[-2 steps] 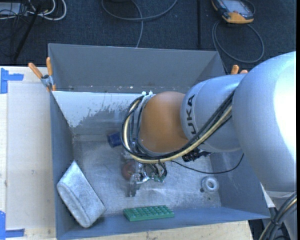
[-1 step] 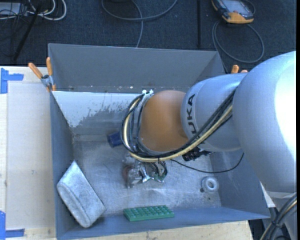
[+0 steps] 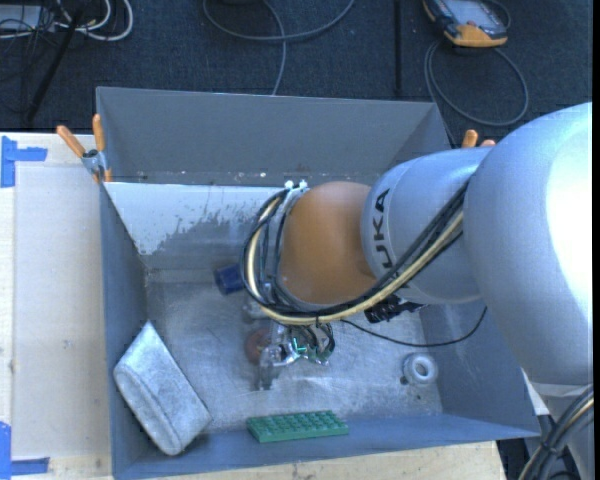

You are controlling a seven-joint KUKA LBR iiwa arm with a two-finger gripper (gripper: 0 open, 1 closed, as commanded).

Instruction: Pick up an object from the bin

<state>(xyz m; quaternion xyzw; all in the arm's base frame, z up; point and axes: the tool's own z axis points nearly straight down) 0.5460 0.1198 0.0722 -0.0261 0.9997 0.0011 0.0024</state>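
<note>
Across most of the view sits the grey metal bin (image 3: 280, 138), its sloped walls running down to a scuffed floor. Over its right half reaches the arm (image 3: 540, 228), with the orange cover (image 3: 320, 238) and looped cables at its wrist above the bin's middle. Against the lower left corner lies a grey padded block (image 3: 160, 390), tilted. Near the front wall lies a green studded plate (image 3: 297, 427), flat. Below the cover the gripper (image 3: 271, 366) is down at the mid-floor; whether it is released or clenched I cannot tell. Just beside it, to the left, lies a small reddish-brown rounded thing (image 3: 256, 342). Further back lies a blue piece (image 3: 228, 279). Well apart to the right lies a white ring (image 3: 418, 370).
</note>
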